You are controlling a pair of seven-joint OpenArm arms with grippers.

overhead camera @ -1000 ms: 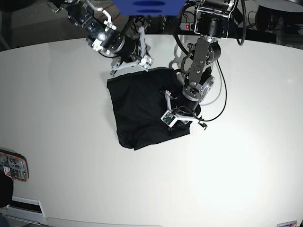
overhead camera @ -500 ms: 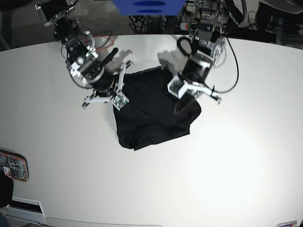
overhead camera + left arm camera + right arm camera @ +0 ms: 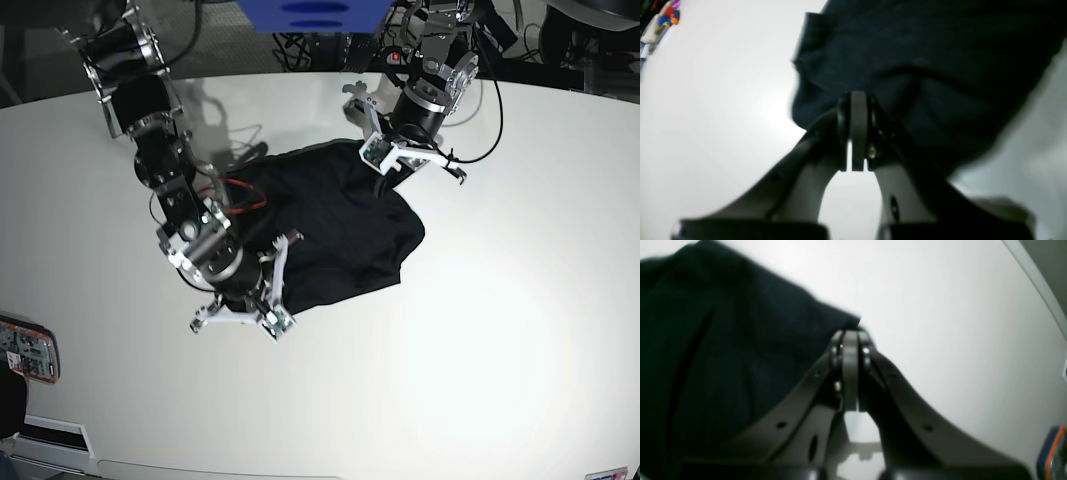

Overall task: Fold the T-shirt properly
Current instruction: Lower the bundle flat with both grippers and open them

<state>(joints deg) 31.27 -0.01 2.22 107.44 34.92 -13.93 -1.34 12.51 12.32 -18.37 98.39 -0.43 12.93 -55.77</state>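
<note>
White tabletop (image 3: 480, 330) fills most of the base view, with dark clutter and cables seen beyond its far edge. Near the middle of that surface, slightly toward the far side, the T-shirt (image 3: 330, 225) is laid as a crumpled black heap with folds and uneven edges.

On the left of the base view the right pincer (image 3: 262, 300) is held well above the near-left edge of the cloth. In the right wrist view its tips (image 3: 850, 350) are pressed together at a corner of the T-shirt (image 3: 723, 350); whether any cloth is pinched between them cannot be made out from the blurred picture.

On the right of the base view the left pincer (image 3: 392, 168) is held at the far edge of the garment. In the left wrist view the left pincer (image 3: 858, 110) is closed flat, pad against pad, in front of the rumpled T-shirt (image 3: 923, 73), and no cloth is seen between the pads.

At the left edge of the tabletop an orange-rimmed device (image 3: 25, 350) is lying, well apart from the shirt.
</note>
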